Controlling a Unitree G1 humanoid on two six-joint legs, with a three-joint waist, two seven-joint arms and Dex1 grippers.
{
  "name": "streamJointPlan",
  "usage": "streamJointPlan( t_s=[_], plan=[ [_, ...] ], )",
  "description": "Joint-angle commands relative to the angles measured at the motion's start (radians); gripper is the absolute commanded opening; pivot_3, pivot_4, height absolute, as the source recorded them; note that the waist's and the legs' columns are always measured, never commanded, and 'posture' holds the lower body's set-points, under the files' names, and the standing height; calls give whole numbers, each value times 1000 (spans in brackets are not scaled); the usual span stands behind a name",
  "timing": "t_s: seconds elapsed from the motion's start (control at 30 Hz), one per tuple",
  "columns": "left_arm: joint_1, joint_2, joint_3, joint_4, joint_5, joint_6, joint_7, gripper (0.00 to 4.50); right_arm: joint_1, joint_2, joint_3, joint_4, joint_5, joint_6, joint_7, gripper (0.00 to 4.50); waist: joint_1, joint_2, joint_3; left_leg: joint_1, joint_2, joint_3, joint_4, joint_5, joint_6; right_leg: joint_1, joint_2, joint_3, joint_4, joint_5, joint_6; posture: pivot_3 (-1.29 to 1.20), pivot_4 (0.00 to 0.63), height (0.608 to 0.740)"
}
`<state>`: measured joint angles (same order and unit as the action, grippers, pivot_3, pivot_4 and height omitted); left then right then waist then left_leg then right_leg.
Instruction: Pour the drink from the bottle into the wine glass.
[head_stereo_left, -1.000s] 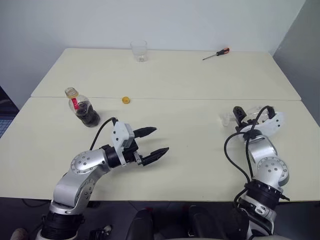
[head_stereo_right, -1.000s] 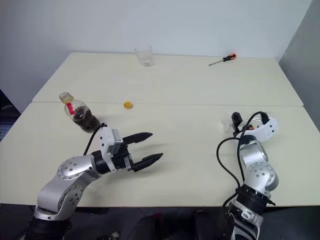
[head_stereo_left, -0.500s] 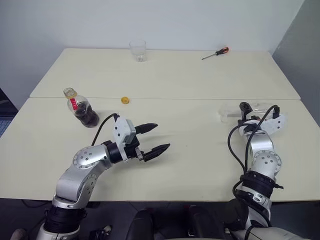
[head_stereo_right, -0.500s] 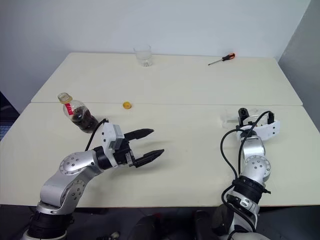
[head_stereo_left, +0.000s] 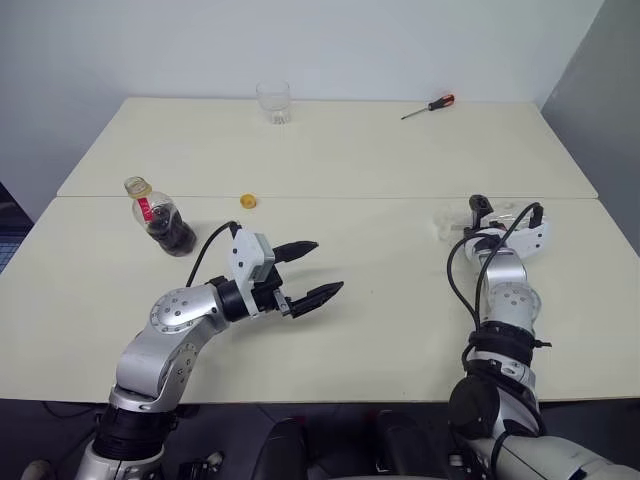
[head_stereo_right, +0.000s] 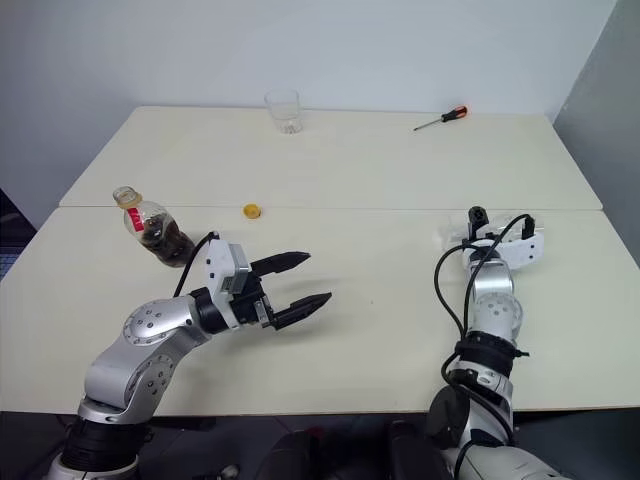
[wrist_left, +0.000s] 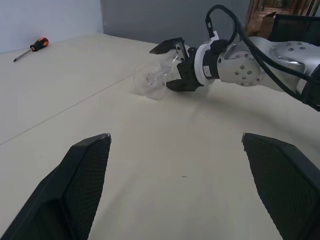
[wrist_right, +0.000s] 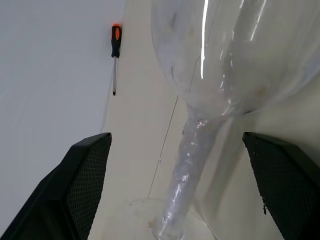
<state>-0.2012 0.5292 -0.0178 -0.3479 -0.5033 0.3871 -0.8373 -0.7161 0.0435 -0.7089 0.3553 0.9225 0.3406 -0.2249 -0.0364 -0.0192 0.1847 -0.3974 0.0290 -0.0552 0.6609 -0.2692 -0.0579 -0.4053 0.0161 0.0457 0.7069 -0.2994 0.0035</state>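
Progress: early; nothing poured, judging by the empty glass.
Bottle: small clear plastic bottle holding dark cola-like drink stands uncapped on the cream table, near the left edge; small yellow cap lies beside it.
Wine glass: clear stemmed wine glass lies on its side at the right.
Right gripper: fingers spread wide around the stem, not clamped.
Left gripper: fingers wide apart, empty, above mid-table.
Remaining: stand the glass upright, lift the bottle, pour.

Cream desk; clear bottle with red label and dark brown drink; yellow cap; orange-and-black screwdriver; clear wine glass.
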Motion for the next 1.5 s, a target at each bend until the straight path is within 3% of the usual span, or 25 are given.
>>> streamJointPlan(
  t_s=[0.03, 0.17, 0.27, 0.5, 0.63, 0.93, 1.07, 1.5],
  plan=[
    [-7, -6, -1, -32, -4, -1, 9, 4469, -25, -16, 10, 73, -2, -33, 32, 4500, 0, 0, 0, 0, 0, 0, 0, 0, 0, 0, 0, 0, 0, 0, 0, 0, 150, 740],
    [-8, -8, 0, -34, -4, 2, 12, 4469, -39, -30, 17, 143, -13, -58, 56, 4500, 0, 0, 0, 1, 0, 0, 0, 0, 0, 0, 0, 0, 0, 0, 0, 0, 150, 740],
    [-8, -8, -2, -34, -3, 0, 16, 4500, -37, -31, 25, 172, -21, -70, 69, 3877, -1, 0, 0, 1, 0, 0, 0, 0, 0, 1, 0, 1, 1, 0, 0, 0, 150, 740],
    [-13, -3, 0, -32, -3, 0, 18, 4500, -21, -33, 61, 155, -52, -55, 74, 1379, -10, 0, 0, 1, 0, 1, 0, 0, 0, 0, 0, 1, 1, 0, 0, 0, 150, 740],
    [-6, -7, 10, -36, 5, -6, 37, 4500, -14, -45, 140, 138, -117, -48, 106, 213, -12, 0, 0, 1, 0, 0, 0, 0, 0, 1, 0, 1, 1, 0, 0, 0, 150, 740],
    [140, -1, 122, -134, -37, 41, 138, 4500, -93, -60, 561, 196, -534, -216, 365, 189, -40, 0, 0, 2, 2, 2, -3, 0, 0, -1, 1, 2, 2, -1, -2, 0, 150, 740],
    [248, -14, 170, -207, -51, 58, 194, 4500, -143, -21, 666, 293, -672, -369, 411, 189, -41, 1, 0, 1, 3, 1, -3, 0, 0, -2, 0, 1, 2, -1, -2, 0, 150, 740],
    [396, -43, 267, -343, -66, 63, 339, 4500, -194, 132, 784, 608, -855, -767, 496, 189, -11, 0, 0, 0, 2, -1, 0, 0, 0, -1, -4, 0, 2, -1, -2, 0, 150, 740]
  ],
)
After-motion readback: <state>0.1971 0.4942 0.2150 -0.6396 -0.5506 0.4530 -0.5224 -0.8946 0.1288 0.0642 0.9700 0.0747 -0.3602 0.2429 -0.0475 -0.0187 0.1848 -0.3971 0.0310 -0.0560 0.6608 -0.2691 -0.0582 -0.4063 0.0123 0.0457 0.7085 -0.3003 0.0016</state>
